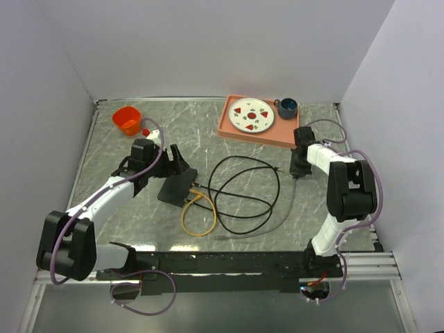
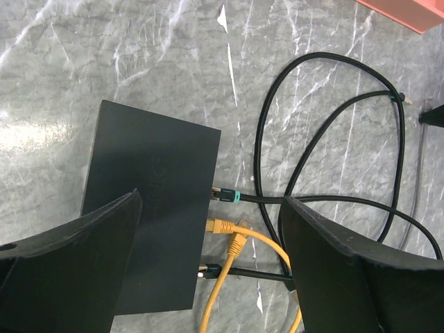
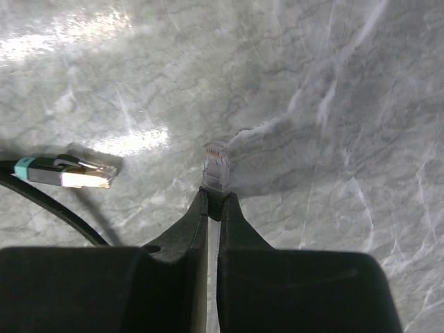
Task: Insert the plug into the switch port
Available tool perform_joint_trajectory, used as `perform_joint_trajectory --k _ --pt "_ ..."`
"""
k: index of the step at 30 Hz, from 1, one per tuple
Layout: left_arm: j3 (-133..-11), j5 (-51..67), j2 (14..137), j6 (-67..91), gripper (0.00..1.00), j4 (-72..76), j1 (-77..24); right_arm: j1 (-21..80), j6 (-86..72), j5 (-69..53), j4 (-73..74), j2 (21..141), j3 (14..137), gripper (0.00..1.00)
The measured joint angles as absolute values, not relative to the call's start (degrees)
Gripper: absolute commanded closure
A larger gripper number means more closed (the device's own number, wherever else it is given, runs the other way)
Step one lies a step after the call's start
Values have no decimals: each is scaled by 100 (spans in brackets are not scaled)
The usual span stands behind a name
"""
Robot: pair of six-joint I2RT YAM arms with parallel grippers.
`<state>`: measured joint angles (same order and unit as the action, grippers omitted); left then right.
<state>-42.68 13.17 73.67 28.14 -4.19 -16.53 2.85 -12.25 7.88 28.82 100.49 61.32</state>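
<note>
The flat black switch box [image 1: 177,189] [image 2: 149,208] lies left of centre. Its port side [image 2: 210,243] faces right, with a teal-collared black plug [image 2: 232,197], a yellow plug [image 2: 225,225] and a black plug [image 2: 210,269] in it. The port openings themselves are hidden. My left gripper [image 1: 173,164] [image 2: 211,208] hovers open over that side of the box, holding nothing. At the right, my right gripper [image 1: 297,171] [image 3: 214,201] is shut on the boot of the grey cable's clear plug [image 3: 216,165], which sticks out past the fingertips just above the table.
A loose teal-collared plug [image 3: 73,173] on a black cable [image 1: 243,191] lies just left of the held plug. A yellow cable loop [image 1: 198,218] sits by the box. A pink tray [image 1: 232,128] with plate and blue mug stands at the back, an orange cup [image 1: 127,119] back left.
</note>
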Motion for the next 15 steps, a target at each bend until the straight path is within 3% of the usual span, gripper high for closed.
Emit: perform_joint_trajectory --k 5,15 --pt "-4278 1317 7262 2814 12 -478 -1653 309 -1041 858 2982 9863 6276 100" --pt "-4473 1409 7153 2803 12 -593 -1653 1295 279 941 2899 7738 7155 100"
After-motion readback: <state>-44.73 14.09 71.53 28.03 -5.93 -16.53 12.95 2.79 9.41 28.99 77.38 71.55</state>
